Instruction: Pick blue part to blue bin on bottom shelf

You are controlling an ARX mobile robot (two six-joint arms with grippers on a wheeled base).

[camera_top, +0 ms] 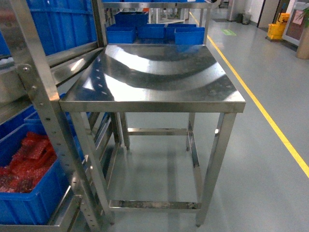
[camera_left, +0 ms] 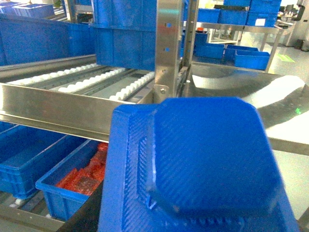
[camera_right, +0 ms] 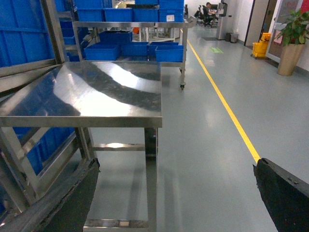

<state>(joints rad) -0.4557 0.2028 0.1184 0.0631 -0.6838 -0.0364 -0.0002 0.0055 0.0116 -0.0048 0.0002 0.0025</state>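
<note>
Head view: neither arm is in sight. The stainless worktop (camera_top: 154, 77) is bare, polished and reflective. Lower left, a moulded blue bin (camera_top: 29, 193) sits low in the rack, holding red bagged pieces.

Left wrist view: the blue part (camera_left: 207, 154), ribbed plastic with chamfered corners, fills the foreground; the left jaws are hidden, so I cannot tell how they grip it. It hangs in front of a steel rail (camera_left: 58, 111) fronting white rollers (camera_left: 72, 79). Risk: the broad part catches this rail on descent, or lands in the wrong bin.

Right wrist view: the right gripper (camera_right: 176, 193) stands released, its dark, worn pads wide apart and empty above the grey floor.
</note>
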